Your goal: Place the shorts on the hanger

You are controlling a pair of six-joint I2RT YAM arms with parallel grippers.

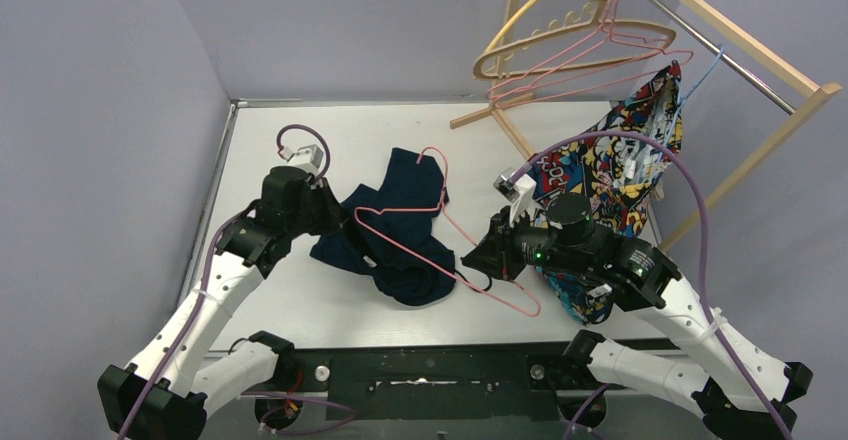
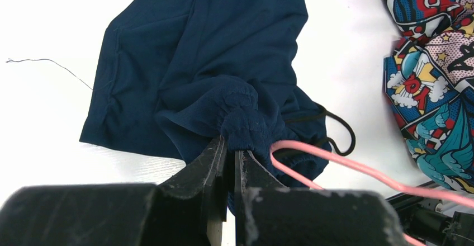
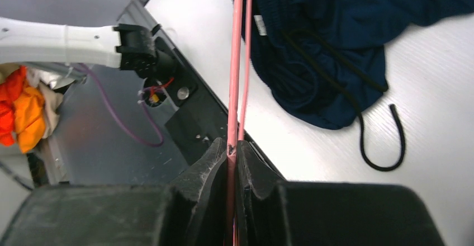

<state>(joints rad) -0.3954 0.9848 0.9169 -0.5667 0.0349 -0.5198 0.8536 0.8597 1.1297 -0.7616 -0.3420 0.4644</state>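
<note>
While both arms work well above the middle of the surface (image 1: 330, 320), my right end effector (image 3: 232, 148) is clamped on the hanger (image 3: 236, 61), its fingers pinched onto the thin pink wire close to one lower corner. The left end effector (image 2: 230, 148) is closed on a bunched fold of the waistband of the shorts (image 2: 223, 45). I judge the shorts to be light, limp and a little slick: they will sag from any single pinch and slide along a thin bar, so the gathered elastic waistband, the thickest part, is the right place to hold them. The loose black drawstring (image 3: 385, 145) trails onto the surface and could snag, and a small white label (image 3: 259, 25) shows inside the waist. The hanger looks light and springy, likely to twist in a two-finger grip, so I would rather hold it near a corner than mid-bar. It is held tilted above the crumpled shorts mid-surface, hook toward the far side. I cannot tell whether any bar has passed inside a leg. The surface is white and smooth, with little friction to help me. Farther right, a comic-print garment (image 1: 610, 175) hangs from a wooden rack (image 1: 790, 70) that carries spare hangers. Plain lavender walls (image 1: 100, 110) close in the cell.
</note>
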